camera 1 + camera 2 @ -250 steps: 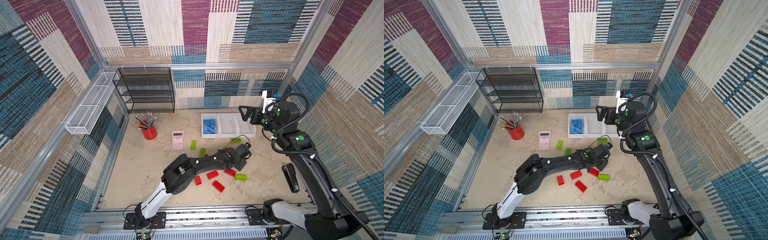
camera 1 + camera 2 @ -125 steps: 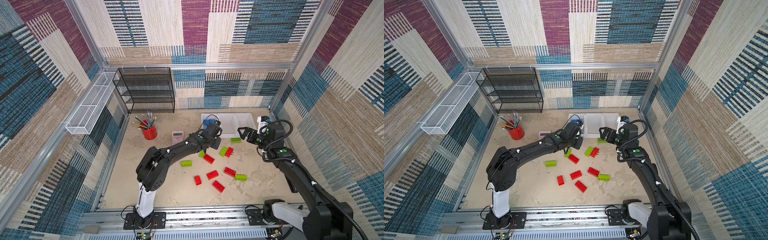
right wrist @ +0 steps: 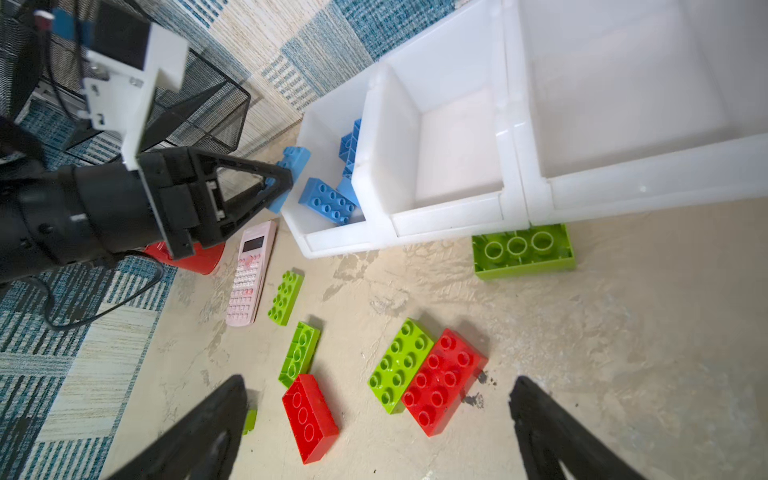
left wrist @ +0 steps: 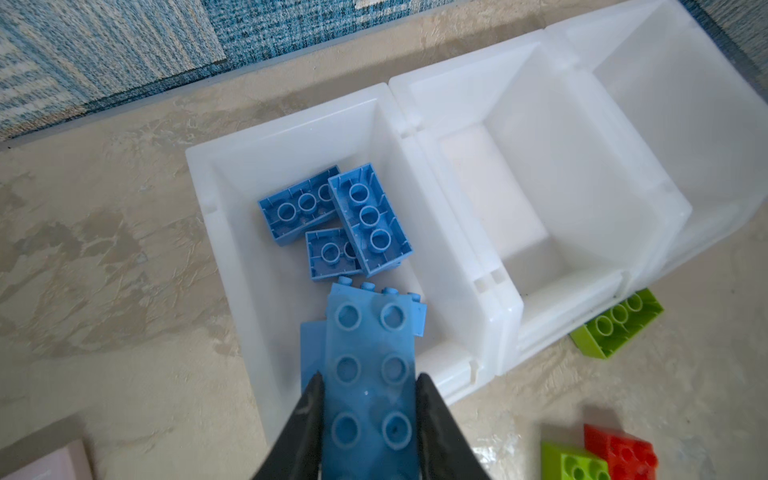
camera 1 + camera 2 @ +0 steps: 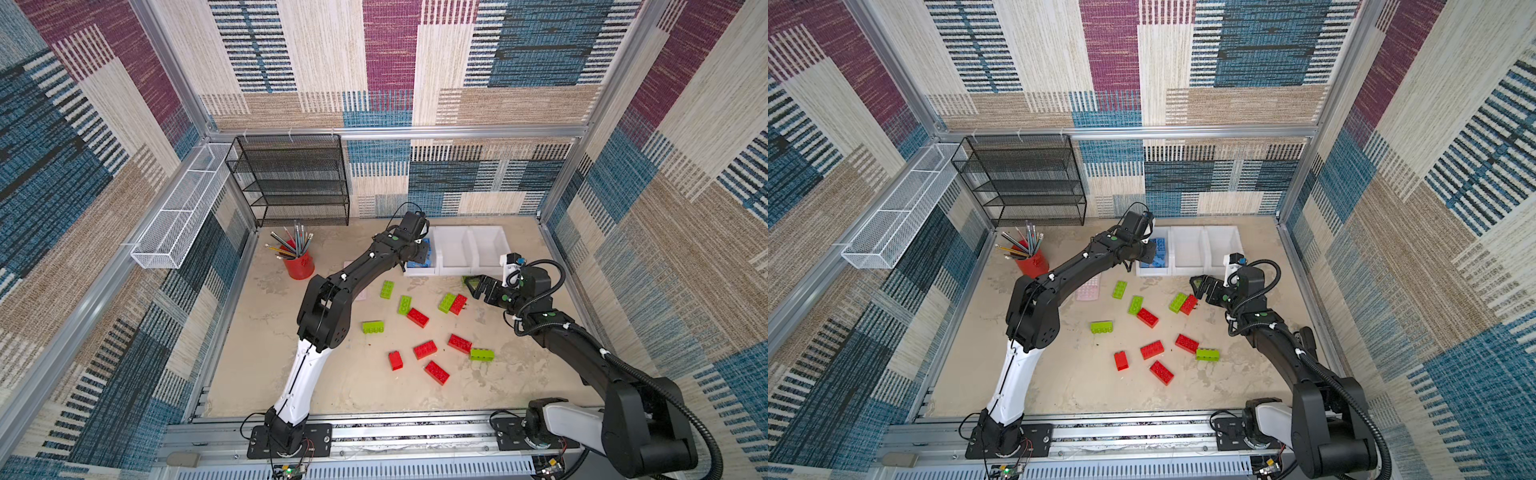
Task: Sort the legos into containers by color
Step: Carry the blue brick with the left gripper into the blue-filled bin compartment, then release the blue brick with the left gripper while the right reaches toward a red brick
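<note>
- nearest the front rail, four red bricks [image 5: 436,372] lie scattered studs up on the counter [image 5: 257,365], and a front green brick [image 5: 482,354] lies just beside the rightmost of them.
- a little further in and to the left, a tipped green brick [image 5: 372,327] lies alone on its side.
- mid-counter, a middle red brick [image 3: 309,415] touches the end of a middle green brick [image 3: 299,353], and a far green brick [image 3: 286,297] lies apart beyond them.
- to their right, a paired green brick [image 3: 401,359] and a paired red brick [image 3: 444,380] lie side by side, touching, studs up.
- the right pincer [image 5: 471,288] stands wide open with nothing between its fingers, near that pair and in front of the bins.
- the pink calculator [image 3: 251,278] lies flat on the counter, partly hidden under the left arm in both top views.
- an upturned green brick [image 3: 523,251] rests hollow side up against the front of the bins [image 5: 455,271].
- the three white bins stand in a joined row, and the left one holds the loose blue bricks [image 4: 370,220], most of them hollow side up.
- the left pincer [image 4: 368,378] is clamped on a blue brick [image 4: 370,332] by its long sides, over the front lip of the left bin.
- the red pencil cup [image 5: 299,266] stands well to the left of the bins.
- the black mesh shelf [image 5: 291,183] stands against the back wall, and the white wire tray [image 5: 178,216] hangs on the left wall.
</note>
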Robot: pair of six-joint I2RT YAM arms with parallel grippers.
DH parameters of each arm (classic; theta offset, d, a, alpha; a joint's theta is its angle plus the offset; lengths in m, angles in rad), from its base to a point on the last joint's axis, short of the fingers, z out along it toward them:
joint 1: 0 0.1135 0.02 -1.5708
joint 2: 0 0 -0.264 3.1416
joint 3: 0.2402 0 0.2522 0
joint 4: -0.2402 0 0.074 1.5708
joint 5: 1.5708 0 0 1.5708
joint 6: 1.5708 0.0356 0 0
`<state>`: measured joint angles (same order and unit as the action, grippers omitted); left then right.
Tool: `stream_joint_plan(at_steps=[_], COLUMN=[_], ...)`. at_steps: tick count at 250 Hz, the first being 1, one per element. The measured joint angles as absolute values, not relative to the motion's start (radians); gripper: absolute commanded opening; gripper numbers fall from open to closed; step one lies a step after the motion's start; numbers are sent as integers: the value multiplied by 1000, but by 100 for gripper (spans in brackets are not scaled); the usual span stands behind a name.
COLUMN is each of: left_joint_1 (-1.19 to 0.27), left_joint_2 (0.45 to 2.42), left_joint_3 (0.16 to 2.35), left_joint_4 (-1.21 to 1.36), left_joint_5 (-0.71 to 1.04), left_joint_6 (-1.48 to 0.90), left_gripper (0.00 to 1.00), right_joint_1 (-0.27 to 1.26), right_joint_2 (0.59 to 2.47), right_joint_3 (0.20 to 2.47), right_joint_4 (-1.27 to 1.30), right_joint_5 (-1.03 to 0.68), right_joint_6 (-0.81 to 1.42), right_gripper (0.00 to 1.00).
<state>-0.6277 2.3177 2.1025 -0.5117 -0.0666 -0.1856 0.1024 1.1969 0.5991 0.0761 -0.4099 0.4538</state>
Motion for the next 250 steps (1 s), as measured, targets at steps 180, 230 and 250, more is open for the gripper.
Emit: stream_joint_plan(at_steps=[180, 230, 250], left_joint_1=[-609, -610, -614], left_joint_2=[2425, 2157, 2039], left_joint_3=[2317, 1985, 1831], left_joint_4=[-623, -532, -471], left_joint_5=[-24, -20, -15], left_joint_6=[-177, -201, -231], left_gripper=[69, 69, 68], right_joint_1=[258, 263, 266], right_joint_2=[1187, 1196, 1217], right_joint_3=[614, 612, 613], right_joint_4=[-27, -76, -89], right_joint_5=[-250, -199, -175], right_joint_6=[392, 391, 387], right_gripper=[88, 69, 63])
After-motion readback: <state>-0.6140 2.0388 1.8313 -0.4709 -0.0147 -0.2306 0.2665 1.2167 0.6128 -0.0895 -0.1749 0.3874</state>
